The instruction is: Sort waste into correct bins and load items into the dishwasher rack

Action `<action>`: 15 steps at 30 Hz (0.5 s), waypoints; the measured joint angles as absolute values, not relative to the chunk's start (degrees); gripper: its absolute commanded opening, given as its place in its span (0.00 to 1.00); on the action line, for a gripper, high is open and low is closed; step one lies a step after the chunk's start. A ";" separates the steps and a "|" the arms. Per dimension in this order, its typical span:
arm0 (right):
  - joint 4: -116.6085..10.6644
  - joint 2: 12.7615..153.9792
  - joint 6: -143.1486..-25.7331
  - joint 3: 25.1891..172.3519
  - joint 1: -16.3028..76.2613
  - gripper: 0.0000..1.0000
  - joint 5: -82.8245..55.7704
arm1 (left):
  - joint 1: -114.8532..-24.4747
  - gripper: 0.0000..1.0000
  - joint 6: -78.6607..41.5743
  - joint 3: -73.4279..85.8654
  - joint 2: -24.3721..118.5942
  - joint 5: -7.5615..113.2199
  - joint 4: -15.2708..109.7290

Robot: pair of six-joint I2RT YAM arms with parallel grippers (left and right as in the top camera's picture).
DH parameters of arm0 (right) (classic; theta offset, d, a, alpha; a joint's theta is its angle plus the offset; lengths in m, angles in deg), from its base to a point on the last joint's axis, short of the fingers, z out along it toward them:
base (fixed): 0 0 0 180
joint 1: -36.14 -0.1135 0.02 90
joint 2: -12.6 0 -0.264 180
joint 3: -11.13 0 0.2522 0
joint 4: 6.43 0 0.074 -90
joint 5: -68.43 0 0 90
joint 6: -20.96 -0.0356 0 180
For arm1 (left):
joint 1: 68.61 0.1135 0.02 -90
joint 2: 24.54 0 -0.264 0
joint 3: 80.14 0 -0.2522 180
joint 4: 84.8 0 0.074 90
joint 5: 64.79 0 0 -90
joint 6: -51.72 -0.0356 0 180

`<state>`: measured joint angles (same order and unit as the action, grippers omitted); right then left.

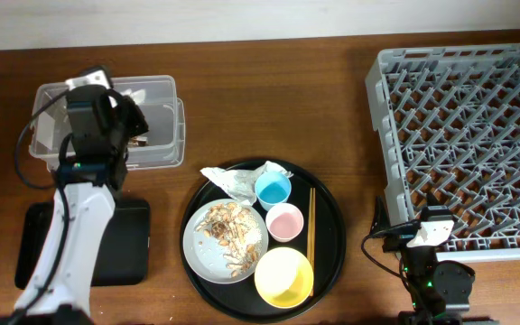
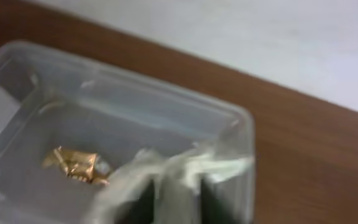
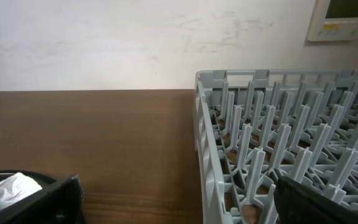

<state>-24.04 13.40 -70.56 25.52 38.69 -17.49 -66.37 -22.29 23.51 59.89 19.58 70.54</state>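
Note:
My left gripper (image 1: 132, 126) hovers over the clear tub (image 1: 165, 90). The left wrist view is blurred. It shows my fingers (image 2: 179, 205) nearly closed above the tub (image 2: 166, 106), and a gold wrapper piece (image 2: 73, 165) lying loose on the tub floor. The white crumpled wrapper (image 1: 240, 179), blue cup (image 1: 273, 190), pink cup (image 1: 284, 222), yellow bowl (image 1: 284, 277), chopsticks (image 1: 311, 226) and grey plate (image 1: 208, 257) with food scraps (image 1: 228, 230) sit on the round black tray (image 1: 332, 236). My right gripper (image 1: 420, 236) is open and empty beside the dishwasher rack (image 1: 468, 117), which also shows in the right wrist view (image 3: 210, 143).
The shallow black rectangular tray (image 1: 125, 244) lies below the tub, partly under my left arm. The right wrist view shows the wrapper (image 3: 11, 186) at the lower left, bare wooden table (image 3: 117, 143) between it and the rack, and a white wall behind.

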 measured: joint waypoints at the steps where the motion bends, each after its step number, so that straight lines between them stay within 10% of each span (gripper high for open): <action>1: -24.04 13.40 -70.56 25.52 38.69 0.99 -17.49 | -65.94 0.68 -21.88 23.51 61.15 19.32 70.54; 11: -24.04 13.40 -70.54 25.52 38.69 0.99 -17.49 | -65.63 0.71 -21.68 23.51 61.39 34.99 68.33; 15: -24.04 13.40 -70.58 25.52 38.69 0.99 -17.49 | -66.09 0.42 -23.71 23.51 58.77 51.10 66.43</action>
<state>-24.04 13.40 -70.58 25.52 38.69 -17.49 -66.09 -23.71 23.51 58.77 51.10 66.43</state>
